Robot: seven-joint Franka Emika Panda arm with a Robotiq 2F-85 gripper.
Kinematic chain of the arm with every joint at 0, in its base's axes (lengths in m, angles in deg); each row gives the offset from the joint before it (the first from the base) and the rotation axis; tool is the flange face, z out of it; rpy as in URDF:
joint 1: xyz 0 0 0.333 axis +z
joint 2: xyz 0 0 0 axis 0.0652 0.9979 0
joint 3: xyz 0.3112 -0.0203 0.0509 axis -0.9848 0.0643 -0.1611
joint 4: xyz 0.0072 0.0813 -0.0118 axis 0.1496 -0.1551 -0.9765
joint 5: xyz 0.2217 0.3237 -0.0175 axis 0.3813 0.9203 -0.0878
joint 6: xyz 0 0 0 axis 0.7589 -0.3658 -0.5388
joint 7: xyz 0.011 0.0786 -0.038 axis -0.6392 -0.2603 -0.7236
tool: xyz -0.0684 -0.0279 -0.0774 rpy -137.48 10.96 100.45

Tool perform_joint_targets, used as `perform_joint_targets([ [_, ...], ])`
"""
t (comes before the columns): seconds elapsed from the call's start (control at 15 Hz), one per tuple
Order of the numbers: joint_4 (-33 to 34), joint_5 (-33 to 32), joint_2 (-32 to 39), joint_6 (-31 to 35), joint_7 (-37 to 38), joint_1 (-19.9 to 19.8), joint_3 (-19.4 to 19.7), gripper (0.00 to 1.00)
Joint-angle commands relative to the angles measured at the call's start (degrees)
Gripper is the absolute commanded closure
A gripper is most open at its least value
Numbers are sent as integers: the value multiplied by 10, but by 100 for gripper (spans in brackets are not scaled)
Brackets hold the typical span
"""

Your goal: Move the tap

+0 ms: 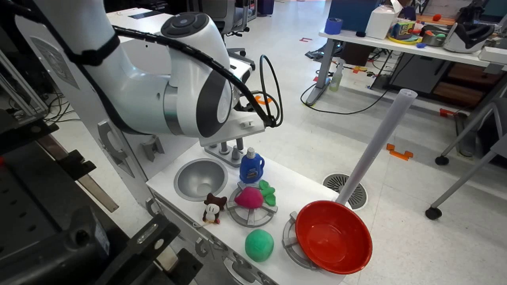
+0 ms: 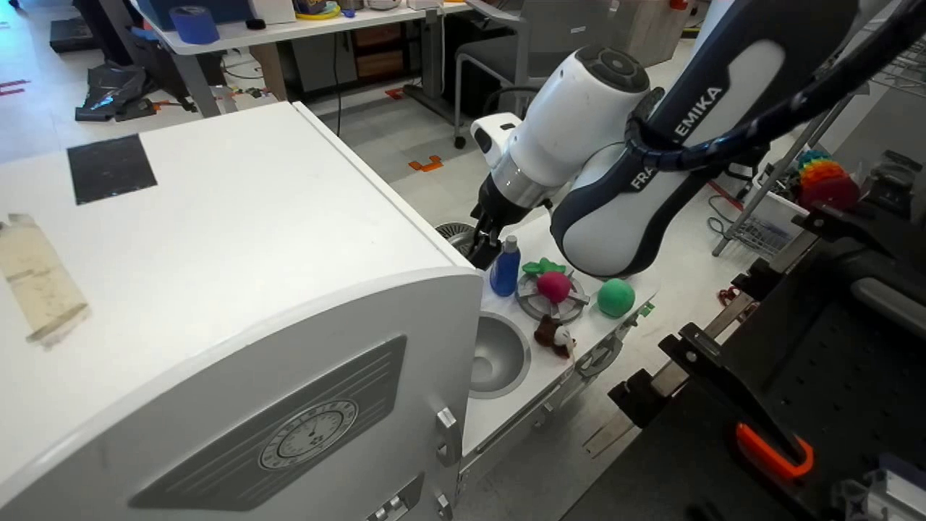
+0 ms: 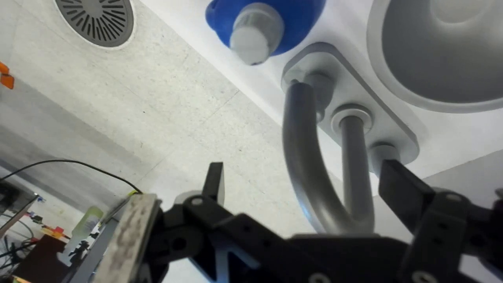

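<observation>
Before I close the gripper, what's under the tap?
In the wrist view, the tap rises from a grey base plate on the white countertop. Its spout hides part of one stubby grey knob; the countertop directly beneath the plate cannot be seen.

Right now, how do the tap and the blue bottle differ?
Colour: the tap is plain grey; the blue bottle has a blue body and pale cap.
Shape: the tap is slim and arched; the blue bottle is broad-bodied.
Place: in the wrist view, the tap shows within the gap of the open pincer, the blue bottle outside it.
Shared: both stand upright on the white counter.
</observation>
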Motion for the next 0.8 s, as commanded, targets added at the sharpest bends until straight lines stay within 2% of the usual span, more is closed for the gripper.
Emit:
perform_joint_targets([
  [0.0,97,7,59,-39,-16,4,-2,0],
  [0.2,114,9,77,-64,-14,15,-2,0],
  [0.4,102,2,79,-73,-20,13,-9,0],
  [0.73,31,-8,45,-80,-36,1,-20,0],
])
